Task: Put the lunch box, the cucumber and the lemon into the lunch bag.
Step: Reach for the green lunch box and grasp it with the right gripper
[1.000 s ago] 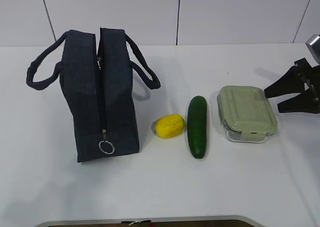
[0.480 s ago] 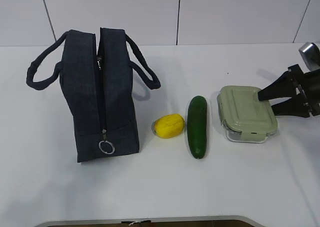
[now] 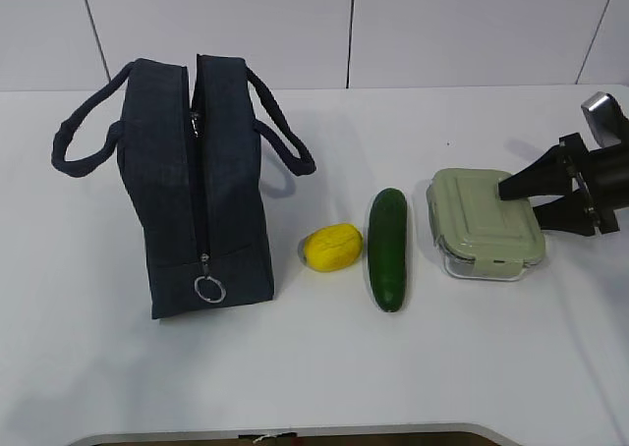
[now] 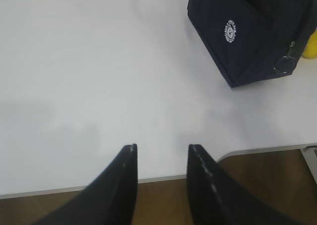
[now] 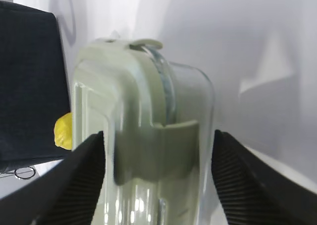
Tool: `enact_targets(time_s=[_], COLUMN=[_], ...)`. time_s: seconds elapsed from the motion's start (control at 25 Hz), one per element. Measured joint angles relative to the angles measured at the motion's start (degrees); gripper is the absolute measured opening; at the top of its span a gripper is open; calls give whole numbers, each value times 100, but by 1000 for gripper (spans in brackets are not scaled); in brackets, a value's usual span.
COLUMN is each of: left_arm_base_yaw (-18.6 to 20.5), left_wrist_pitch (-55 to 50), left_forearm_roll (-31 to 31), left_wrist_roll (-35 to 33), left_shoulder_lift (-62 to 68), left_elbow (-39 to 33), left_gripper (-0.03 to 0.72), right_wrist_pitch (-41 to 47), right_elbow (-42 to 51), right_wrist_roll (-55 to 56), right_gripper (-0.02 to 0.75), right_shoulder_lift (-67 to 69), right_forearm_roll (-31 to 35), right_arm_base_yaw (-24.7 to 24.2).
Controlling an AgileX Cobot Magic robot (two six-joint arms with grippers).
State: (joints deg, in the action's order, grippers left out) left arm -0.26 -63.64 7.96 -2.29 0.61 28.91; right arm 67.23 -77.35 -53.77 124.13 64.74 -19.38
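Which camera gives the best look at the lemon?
The exterior view: the whole lemon lies in the open between bag and cucumber. The right wrist view shows only a yellow bit behind the lunch box; the left wrist view, a sliver at its edge.

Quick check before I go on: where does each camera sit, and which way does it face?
Exterior: front of the table, slanting down on bag, lemon, cucumber, box; right gripper enters at right.
Left wrist: above the near table edge, own open jaws below.
Right wrist: low, facing the box's end between open jaws.
All three share the bag.
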Motion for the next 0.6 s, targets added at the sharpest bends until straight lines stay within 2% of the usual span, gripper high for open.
enact_targets(time_s=[0.44, 0.6], left_arm_base_yaw=[0, 0], left_wrist_pitch=[0, 0], left_forearm_roll=[0, 0], left_wrist_roll=[0, 0], left_shoulder_lift=[0, 0], left_elbow=[0, 0], left_gripper=[241, 241], right_wrist_pitch=[-13, -13], right_elbow=[0, 0], right_wrist_roll=[-505, -603], right_gripper=[533, 533], right_shoulder_lift=[0, 0], right_forearm_roll=[88, -116], right_arm_base_yaw=[293, 293])
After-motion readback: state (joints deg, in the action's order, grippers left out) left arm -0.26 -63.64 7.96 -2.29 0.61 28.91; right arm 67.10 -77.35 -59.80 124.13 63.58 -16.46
